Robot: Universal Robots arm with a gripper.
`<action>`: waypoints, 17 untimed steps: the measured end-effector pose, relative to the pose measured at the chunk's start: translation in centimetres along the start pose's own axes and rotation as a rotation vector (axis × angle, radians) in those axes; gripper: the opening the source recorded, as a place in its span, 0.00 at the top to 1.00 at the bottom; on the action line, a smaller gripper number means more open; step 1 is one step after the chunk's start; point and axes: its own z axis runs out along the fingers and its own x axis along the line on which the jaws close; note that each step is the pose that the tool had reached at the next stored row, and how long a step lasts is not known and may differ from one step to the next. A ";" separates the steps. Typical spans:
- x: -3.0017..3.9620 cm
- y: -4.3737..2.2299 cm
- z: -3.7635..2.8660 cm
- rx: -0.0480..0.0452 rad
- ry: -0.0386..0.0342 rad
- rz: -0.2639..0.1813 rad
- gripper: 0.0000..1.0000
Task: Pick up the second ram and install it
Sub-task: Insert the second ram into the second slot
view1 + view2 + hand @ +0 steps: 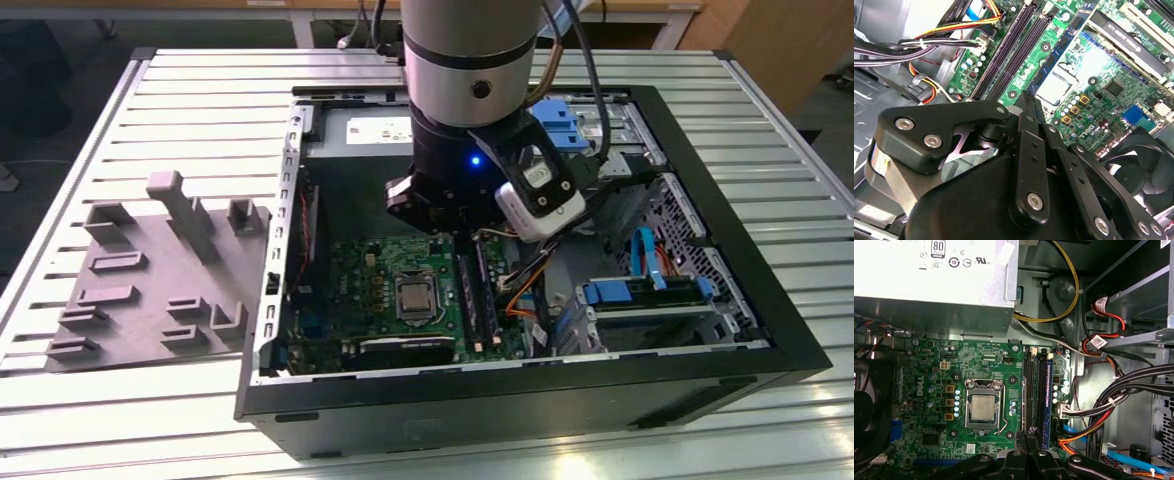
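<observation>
My gripper [451,238] hangs inside the open computer case, above the green motherboard [354,300]. Its fingers are pressed together in both wrist views, and a thin memory stick held in them juts out past the fingertips [1026,100] [1029,434]. They are in line with the long black memory slots [1030,390] [1004,55] beside the processor socket [981,407]. In the exterior view a long dark stick [481,297] stands on edge along those slots. I cannot tell if it is the second ram or the slots themselves.
A grey plastic block [147,280] with upright posts lies on the slatted table at the exterior view's left. Bundled cables [1124,390], a silver power supply [929,275] and blue drive brackets [641,295] crowd the case around the board. A black fan [1144,160] sits nearby.
</observation>
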 end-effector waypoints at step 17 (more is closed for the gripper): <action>-0.18 -0.02 0.51 -0.0004 0.0000 0.000 0.89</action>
